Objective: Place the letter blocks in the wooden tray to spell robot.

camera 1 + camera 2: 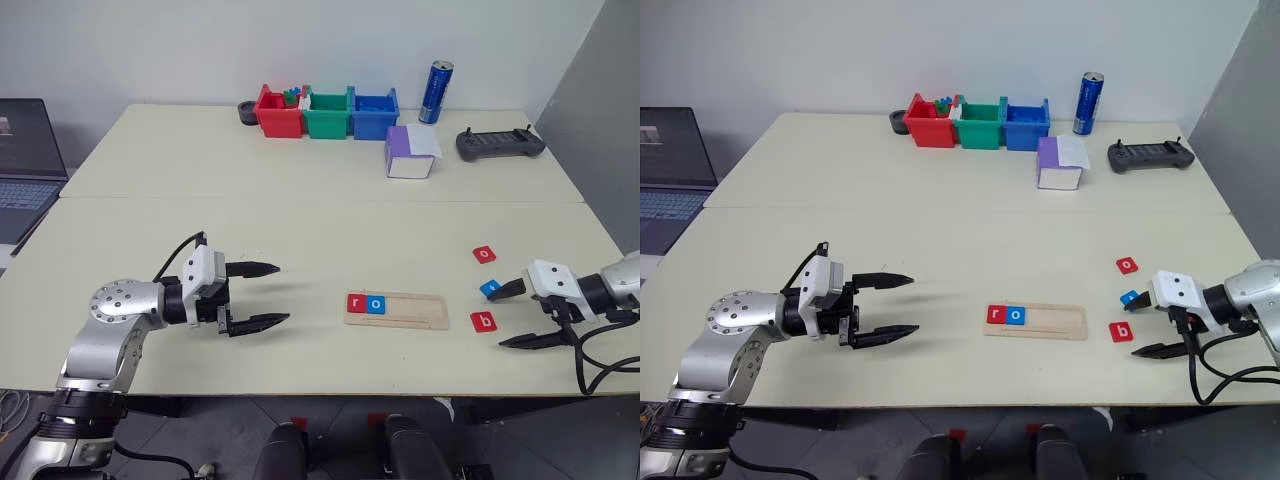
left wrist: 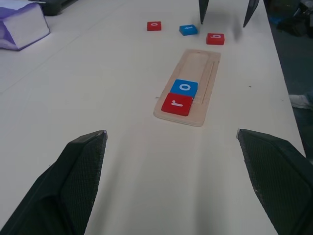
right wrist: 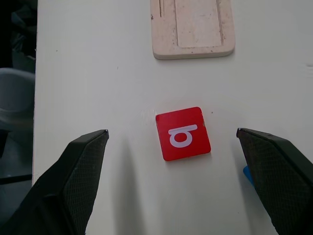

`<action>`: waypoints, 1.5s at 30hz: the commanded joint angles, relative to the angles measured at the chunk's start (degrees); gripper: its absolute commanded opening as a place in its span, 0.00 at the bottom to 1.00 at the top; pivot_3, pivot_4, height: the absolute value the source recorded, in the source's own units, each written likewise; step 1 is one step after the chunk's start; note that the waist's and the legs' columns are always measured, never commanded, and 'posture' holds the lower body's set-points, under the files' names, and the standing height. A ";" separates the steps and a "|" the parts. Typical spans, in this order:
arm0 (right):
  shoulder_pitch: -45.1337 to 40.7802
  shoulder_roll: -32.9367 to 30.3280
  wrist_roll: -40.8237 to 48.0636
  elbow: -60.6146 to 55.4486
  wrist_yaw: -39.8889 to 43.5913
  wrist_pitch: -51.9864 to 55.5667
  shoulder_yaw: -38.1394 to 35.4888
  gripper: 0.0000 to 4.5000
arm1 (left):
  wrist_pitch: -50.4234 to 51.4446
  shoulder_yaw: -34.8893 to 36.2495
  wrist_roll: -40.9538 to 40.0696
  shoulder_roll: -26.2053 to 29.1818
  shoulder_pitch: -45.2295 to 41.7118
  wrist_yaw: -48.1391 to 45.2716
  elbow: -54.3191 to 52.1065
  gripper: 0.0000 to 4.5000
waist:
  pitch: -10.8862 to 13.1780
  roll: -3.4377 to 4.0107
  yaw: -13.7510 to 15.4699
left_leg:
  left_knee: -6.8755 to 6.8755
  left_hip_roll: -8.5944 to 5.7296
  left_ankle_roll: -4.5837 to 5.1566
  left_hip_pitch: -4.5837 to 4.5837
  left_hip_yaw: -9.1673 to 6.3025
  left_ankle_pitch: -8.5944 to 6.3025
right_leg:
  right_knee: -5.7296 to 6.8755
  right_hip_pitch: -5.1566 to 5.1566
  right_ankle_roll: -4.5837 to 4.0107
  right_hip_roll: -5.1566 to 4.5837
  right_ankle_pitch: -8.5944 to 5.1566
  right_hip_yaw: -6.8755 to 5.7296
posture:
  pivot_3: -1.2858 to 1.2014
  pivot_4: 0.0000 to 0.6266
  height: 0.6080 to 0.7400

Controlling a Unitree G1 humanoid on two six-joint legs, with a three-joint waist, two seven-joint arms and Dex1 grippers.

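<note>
We see the wooden tray on the tabletop holding the red r block and blue o block. Our right gripper, fingers apart, hovers over the red b block; our left gripper is also spread.

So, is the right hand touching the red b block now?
Apart. In the right wrist view, the b block lies on the table between the open right hand, bare table to its left.
</note>
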 commanded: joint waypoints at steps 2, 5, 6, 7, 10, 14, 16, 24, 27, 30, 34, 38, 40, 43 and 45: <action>-2.19 0.58 0.29 2.35 5.27 -3.00 1.66 0.99 | 1.83 1.82 -1.79 1.02 1.02 1.82 -4.88 1.00 | 0.00 0.00 0.01 | 0.00 0.00 0.00 0.00 0.00 0.00 | 0.00 0.00 0.00 0.00 0.00 0.00 | 0.52 0.24 1.00; -2.36 2.03 -0.56 3.83 5.27 -4.06 2.64 0.99 | 2.72 1.61 -1.65 1.59 1.37 2.25 -5.98 1.00 | 0.00 0.00 0.03 | 0.01 0.00 0.00 0.00 0.00 0.00 | 0.01 0.00 0.00 0.00 0.01 0.00 | 0.52 0.24 1.00; -2.27 2.45 -0.88 4.23 5.22 -4.49 2.83 0.99 | 2.84 1.48 -1.52 1.80 1.40 2.24 -6.12 1.00 | 0.00 0.00 0.03 | 0.01 0.00 0.00 0.01 0.00 0.00 | 0.02 0.01 0.01 0.00 0.01 0.01 | 0.52 0.24 1.00; -1.97 2.59 -1.09 4.33 5.23 -4.96 3.27 0.99 | 3.02 1.41 -1.55 1.91 1.37 2.32 -6.25 1.00 | 0.00 0.00 0.03 | 0.01 0.00 0.00 0.01 0.00 0.00 | 0.02 0.00 0.01 0.00 0.01 0.01 | 0.52 0.24 1.00; -1.04 2.93 -1.80 4.36 5.19 -5.71 4.06 0.99 | 3.27 1.30 -1.76 2.11 1.35 2.50 -6.44 1.00 | 0.00 0.02 0.04 | 0.02 -0.01 0.00 0.02 0.01 0.00 | 0.05 0.00 0.01 0.00 0.02 0.02 | 0.52 0.24 1.00; -0.83 3.34 -2.92 6.77 5.21 -6.48 5.29 0.99 | 3.45 1.40 -1.76 2.26 1.41 2.33 -6.53 1.00 | 0.00 0.02 0.05 | 0.03 -0.01 0.00 0.02 0.01 0.00 | 0.05 0.01 0.02 0.00 0.02 0.02 | 0.52 0.24 1.00; -0.87 3.24 -3.08 7.72 5.27 -6.95 5.92 0.96 | 3.66 1.61 -1.94 2.35 1.39 2.31 -6.73 1.00 | 0.00 0.02 0.05 | 0.03 -0.01 0.00 0.06 0.00 0.00 | 0.05 0.06 0.01 0.00 0.02 0.01 | 0.52 0.24 1.00; -4.11 6.30 -8.83 16.11 2.06 -11.56 6.55 0.43 | 3.37 1.89 -2.11 2.64 1.63 1.78 -6.25 1.00 | -0.02 -0.01 0.19 | 0.08 -0.01 -0.01 0.19 0.00 0.00 | 0.03 0.23 -0.02 0.00 0.00 0.01 | 0.52 0.24 1.00; -5.09 7.12 -8.64 16.97 3.25 -10.09 6.22 0.32 | 3.23 1.63 -2.15 2.95 2.22 1.14 -6.18 1.00 | -0.11 -0.16 0.11 | 0.07 0.00 0.00 0.27 0.00 0.00 | 0.04 0.28 -0.03 0.00 0.00 0.01 | 0.52 0.24 1.00; -5.51 6.66 -8.00 15.18 4.56 -9.10 5.90 0.32 | 2.80 1.64 -2.15 2.91 2.39 0.95 -5.79 1.00 | -0.11 -0.16 0.10 | 0.11 -0.01 0.00 0.29 0.03 0.00 | 0.04 0.30 -0.22 0.00 -0.04 0.06 | 0.52 0.24 1.00; -6.83 4.61 -2.60 4.59 5.27 -1.71 4.49 0.32 | 2.21 1.93 -2.02 2.93 2.51 0.64 -5.12 1.00 | -0.06 -0.09 0.13 | 0.12 -0.01 -0.01 0.29 0.03 0.01 | 0.08 0.29 -0.22 0.00 -0.03 0.07 | 0.52 0.24 1.00; -8.36 4.63 3.93 -10.89 3.40 9.86 1.32 0.32 | 1.82 2.35 -2.14 2.99 3.19 0.76 -5.03 1.00 | 0.03 0.08 -0.19 | 0.08 0.01 -0.01 0.26 0.02 0.01 | 0.15 0.19 -0.05 0.02 0.07 0.07 | 0.52 0.24 1.00; -8.49 5.91 4.98 -15.68 1.19 13.21 1.33 0.32 | 1.74 2.35 -2.20 2.80 3.52 1.02 -5.11 1.00 | 0.03 0.09 -0.16 | 0.06 0.03 -0.01 0.26 0.00 0.00 | 0.16 0.17 -0.06 0.05 0.07 0.05 | 0.52 0.24 1.00; -8.48 8.67 3.84 -20.40 -1.96 16.98 3.05 0.32 | 1.78 2.31 -2.33 2.46 3.95 1.38 -5.47 1.00 | 0.03 0.08 0.06 | 0.05 0.04 -0.01 0.21 -0.04 0.00 | 0.11 0.17 -0.07 0.05 0.06 -0.01 | 0.52 0.24 1.00; -8.66 11.56 1.39 -21.72 -5.05 18.94 5.01 0.32 | 1.53 2.21 -2.16 2.43 4.08 1.46 -5.52 1.00 | 0.03 0.08 0.09 | 0.07 0.03 -0.01 0.17 -0.04 0.00 | 0.08 0.17 -0.06 0.05 0.06 0.00 | 0.52 0.24 1.00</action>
